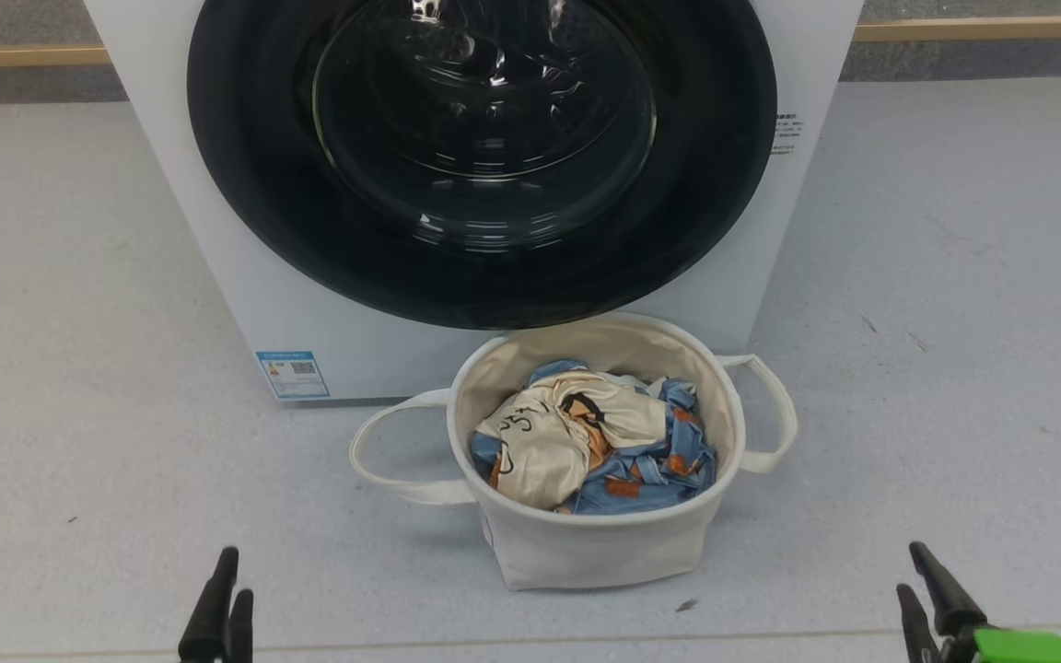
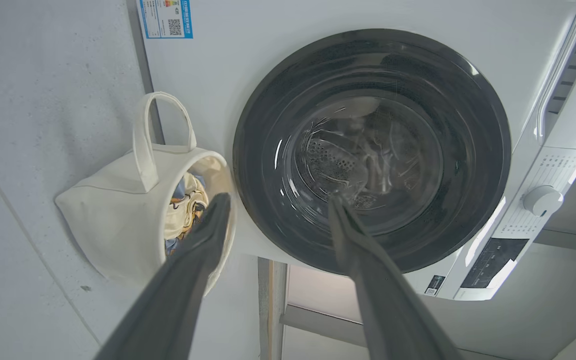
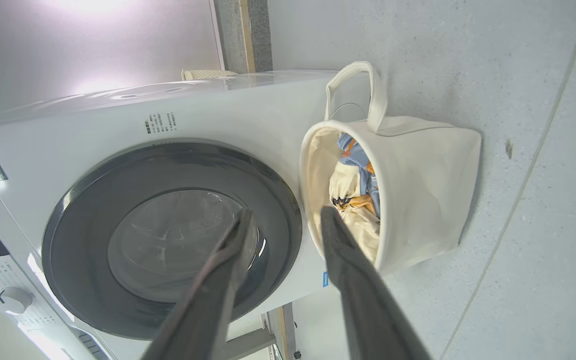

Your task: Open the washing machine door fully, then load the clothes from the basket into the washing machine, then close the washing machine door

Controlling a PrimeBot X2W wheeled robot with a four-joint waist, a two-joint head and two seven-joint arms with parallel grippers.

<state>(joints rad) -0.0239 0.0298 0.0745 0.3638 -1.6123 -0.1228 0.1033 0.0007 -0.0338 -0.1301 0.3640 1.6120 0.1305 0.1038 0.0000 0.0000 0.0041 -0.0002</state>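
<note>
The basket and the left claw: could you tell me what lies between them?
Bare grey floor, in the head view; the left claw sits apart from the basket.

"What's the floor carrying?"
"I see a pale grey speckled floor [image 1: 79,322]. The white washing machine [image 1: 217,230] stands on it, with the cream basket [image 1: 586,543] upright just in front."

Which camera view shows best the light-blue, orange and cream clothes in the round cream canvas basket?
The head view: it looks down into the basket, so the clothes lie in full view. Both wrist views see the basket sideways, so only a strip of fabric shows past its rim.
</note>
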